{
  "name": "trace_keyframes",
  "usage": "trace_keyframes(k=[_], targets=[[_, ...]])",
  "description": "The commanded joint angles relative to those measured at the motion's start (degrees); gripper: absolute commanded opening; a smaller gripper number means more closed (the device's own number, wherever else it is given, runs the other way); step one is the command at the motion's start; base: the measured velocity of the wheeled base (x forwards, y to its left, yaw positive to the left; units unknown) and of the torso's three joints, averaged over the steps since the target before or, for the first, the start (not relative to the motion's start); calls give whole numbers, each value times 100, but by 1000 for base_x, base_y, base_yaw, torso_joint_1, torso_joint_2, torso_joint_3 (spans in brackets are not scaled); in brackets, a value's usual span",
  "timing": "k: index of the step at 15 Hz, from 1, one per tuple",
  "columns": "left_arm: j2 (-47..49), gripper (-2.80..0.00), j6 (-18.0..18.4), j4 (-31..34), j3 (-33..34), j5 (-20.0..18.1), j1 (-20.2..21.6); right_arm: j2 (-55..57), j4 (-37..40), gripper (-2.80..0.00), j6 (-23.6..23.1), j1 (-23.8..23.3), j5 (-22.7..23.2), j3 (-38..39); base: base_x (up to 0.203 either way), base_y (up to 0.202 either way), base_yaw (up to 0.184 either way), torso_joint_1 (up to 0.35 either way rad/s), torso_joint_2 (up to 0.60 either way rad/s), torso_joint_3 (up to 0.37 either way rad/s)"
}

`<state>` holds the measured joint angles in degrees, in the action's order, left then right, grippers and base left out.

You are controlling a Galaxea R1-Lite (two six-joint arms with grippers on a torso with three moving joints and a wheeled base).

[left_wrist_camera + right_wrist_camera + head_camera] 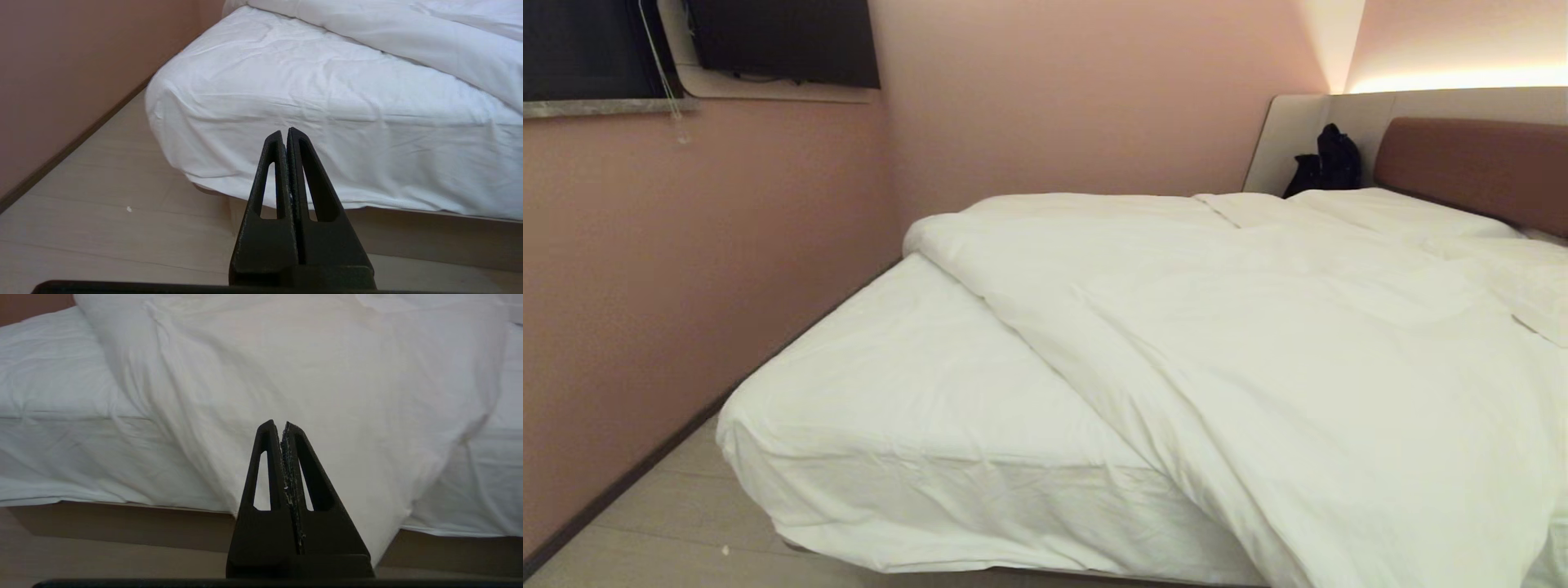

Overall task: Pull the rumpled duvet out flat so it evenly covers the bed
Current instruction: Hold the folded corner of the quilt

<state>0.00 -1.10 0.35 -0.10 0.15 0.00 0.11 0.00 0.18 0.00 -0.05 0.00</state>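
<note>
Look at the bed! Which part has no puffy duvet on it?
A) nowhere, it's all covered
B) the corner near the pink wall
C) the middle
B: the duvet lies slanted across the bed, so the corner by the pink wall shows only the bare sheet.

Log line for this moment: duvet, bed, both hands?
duvet: bunched right, corner over foot edge | bed: left sheet bare | left hand: shut, empty | right hand: shut, empty
</note>
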Motion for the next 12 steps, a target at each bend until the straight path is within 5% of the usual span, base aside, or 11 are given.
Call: trace_keyframes(k=[1, 7, 12], targets=[[9, -280, -5, 0, 1, 3, 0, -2, 0, -280, -1, 0, -3, 0, 0, -195, 2, 2, -1, 2], [0, -280, -89, -44, 10, 11, 0, -11, 0, -280, -1, 0, -4, 0, 0, -175, 1, 6, 4, 0], [0, -280, -224, -53, 10, 20, 0, -11, 0, -280, -45, 0, 5, 0, 0, -10, 0, 0, 0, 1]])
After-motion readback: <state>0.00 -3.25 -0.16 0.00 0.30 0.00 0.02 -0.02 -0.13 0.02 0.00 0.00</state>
